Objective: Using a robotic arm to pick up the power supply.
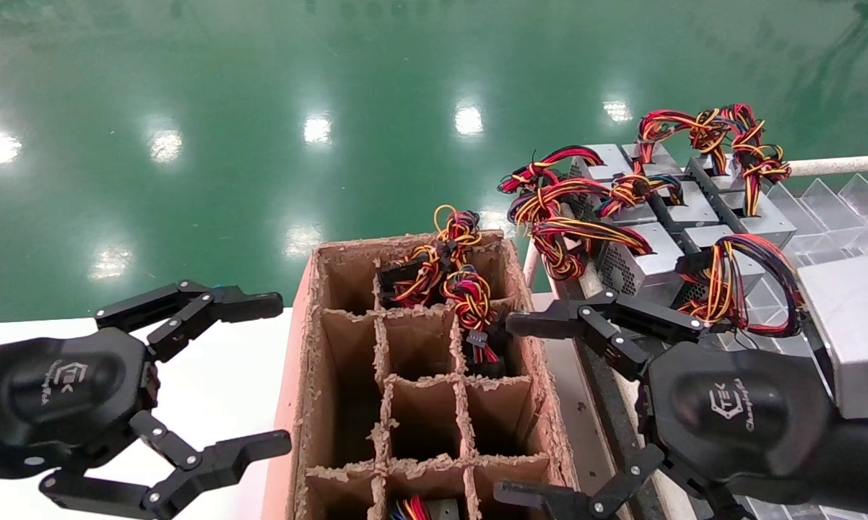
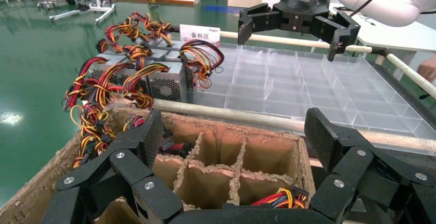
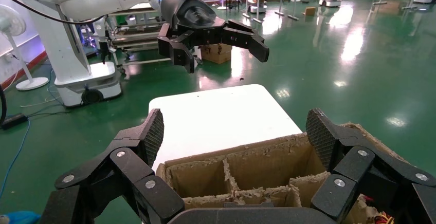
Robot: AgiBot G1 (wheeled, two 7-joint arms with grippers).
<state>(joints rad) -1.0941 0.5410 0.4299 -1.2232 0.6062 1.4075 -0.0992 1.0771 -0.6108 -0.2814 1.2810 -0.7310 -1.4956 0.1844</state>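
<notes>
Nearest the head camera are the two black hands. Left hand hovers over the white tabletop, fingers spread wide, holding nothing; it looks parked.

Centre: divided cardboard box. Several cells are empty; two far cells and one near cell show wire bundles, so some units are likely already packed.

Right hand hangs over the gap between the box and the rack, fingers spread wide, empty, and pointing at the box rather than the supply stock.

Right: power supplies stand grouped in the clear tray, far of the right hand, red-yellow wires knotted on top. The grey box just beside the right forearm is part of the arm.

Judgement: the reach has not begun. To do it well, turn the right hand toward the nearest unit of the group, keep the fingers wide, close on the flat metal sides and not on the wire loops, which would slip or snag a neighbour. Lift straight up; the units sit touching.

Views: the left wrist view shows the perforated vent face and a label card behind the units, plus many empty tray cells. The right wrist view shows none of the supplies, only the box rim, the tabletop and the left hand beyond.
</notes>
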